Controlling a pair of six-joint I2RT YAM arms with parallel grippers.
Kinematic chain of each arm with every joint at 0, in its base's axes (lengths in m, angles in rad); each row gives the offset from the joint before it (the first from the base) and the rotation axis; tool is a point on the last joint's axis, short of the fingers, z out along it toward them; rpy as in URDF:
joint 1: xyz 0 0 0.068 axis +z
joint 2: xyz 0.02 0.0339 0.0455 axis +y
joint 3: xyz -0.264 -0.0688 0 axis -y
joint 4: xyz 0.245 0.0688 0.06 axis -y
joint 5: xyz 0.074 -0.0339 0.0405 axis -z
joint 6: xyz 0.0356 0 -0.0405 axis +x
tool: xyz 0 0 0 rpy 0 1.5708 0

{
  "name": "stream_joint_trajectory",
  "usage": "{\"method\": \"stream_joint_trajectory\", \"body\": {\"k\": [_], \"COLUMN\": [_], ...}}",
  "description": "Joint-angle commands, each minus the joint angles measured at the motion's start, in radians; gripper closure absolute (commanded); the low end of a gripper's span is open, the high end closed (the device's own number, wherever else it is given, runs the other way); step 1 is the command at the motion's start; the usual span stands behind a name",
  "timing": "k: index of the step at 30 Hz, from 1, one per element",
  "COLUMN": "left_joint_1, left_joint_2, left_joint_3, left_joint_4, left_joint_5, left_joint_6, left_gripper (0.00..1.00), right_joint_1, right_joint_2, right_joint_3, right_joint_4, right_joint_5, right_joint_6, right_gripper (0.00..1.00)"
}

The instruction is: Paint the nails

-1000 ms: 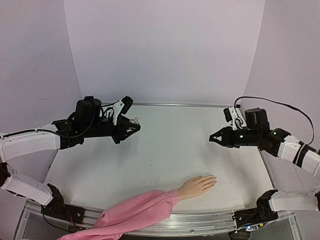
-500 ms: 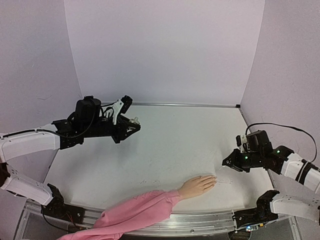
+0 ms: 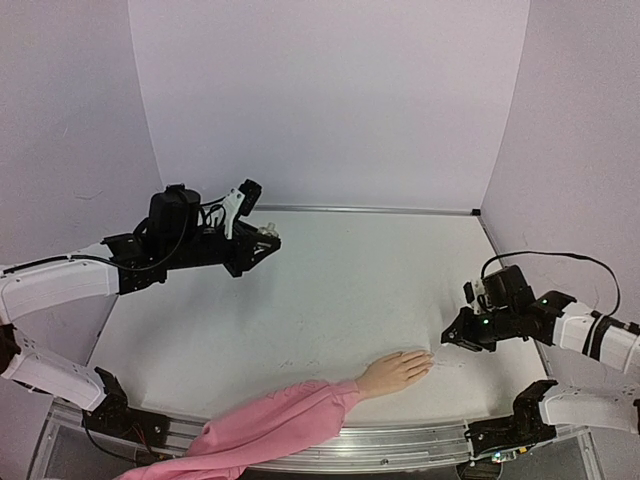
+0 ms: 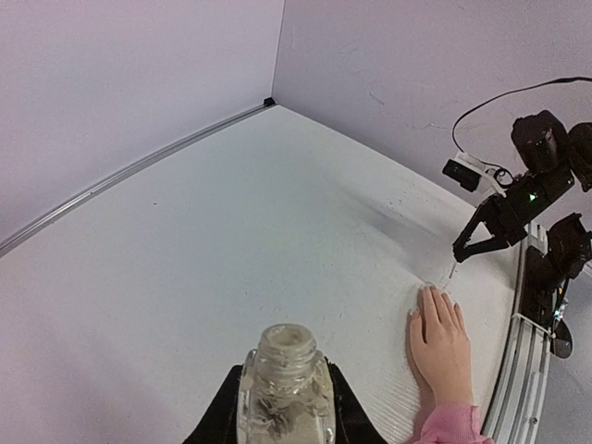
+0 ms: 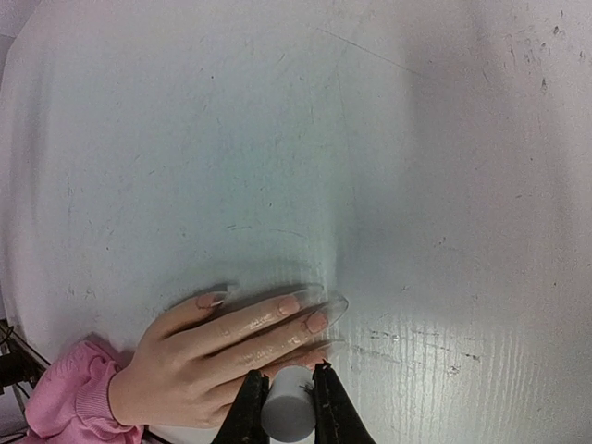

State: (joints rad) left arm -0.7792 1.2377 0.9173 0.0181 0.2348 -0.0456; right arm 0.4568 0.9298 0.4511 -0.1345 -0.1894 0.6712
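Note:
The peach mannequin hand [image 3: 395,372] lies palm down near the table's front edge, its pink sleeve [image 3: 270,425] trailing to the left. Its nails [image 5: 317,322] carry long clear tips. My right gripper [image 3: 450,336] hovers just right of the fingertips. It is shut on a white brush cap [image 5: 289,407], which sits above the lowest fingers in the right wrist view. A thin brush [image 4: 450,274] points down from it toward the fingertips. My left gripper [image 3: 262,243] is held up at the back left, shut on a small open glass bottle [image 4: 285,388] of pale polish.
The white table top [image 3: 340,290] is scuffed with faint marks. Lilac walls close it in at the back and both sides. A metal rail [image 3: 400,440] runs along the front edge, with the arm bases at both corners.
My right arm has swung down and toward the front, from mid-table height on the right to just beside the hand's fingertips. The left gripper with the bottle has risen slightly.

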Motion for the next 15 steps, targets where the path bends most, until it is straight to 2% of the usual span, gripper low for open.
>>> {"method": "stream_joint_trajectory", "body": {"k": [1, 6, 15], "left_joint_1": [-0.003, -0.002, -0.002], "left_joint_2": [0.012, 0.040, 0.098], "left_joint_3": [0.059, 0.079, 0.083], "left_joint_4": [0.042, 0.049, 0.095], "left_joint_5": [-0.031, -0.045, -0.054], "left_joint_6": [-0.002, 0.030, 0.034], "left_gripper": [1.00, 1.00, 1.00], "right_joint_1": [0.004, 0.005, 0.004], "right_joint_2": [-0.001, 0.077, 0.103], "right_joint_3": [-0.013, -0.015, -0.010], "right_joint_4": [-0.024, -0.032, -0.023], "right_joint_5": [-0.037, -0.047, -0.035], "right_joint_6": [-0.025, -0.031, -0.021], "right_gripper": [1.00, 1.00, 1.00]}}
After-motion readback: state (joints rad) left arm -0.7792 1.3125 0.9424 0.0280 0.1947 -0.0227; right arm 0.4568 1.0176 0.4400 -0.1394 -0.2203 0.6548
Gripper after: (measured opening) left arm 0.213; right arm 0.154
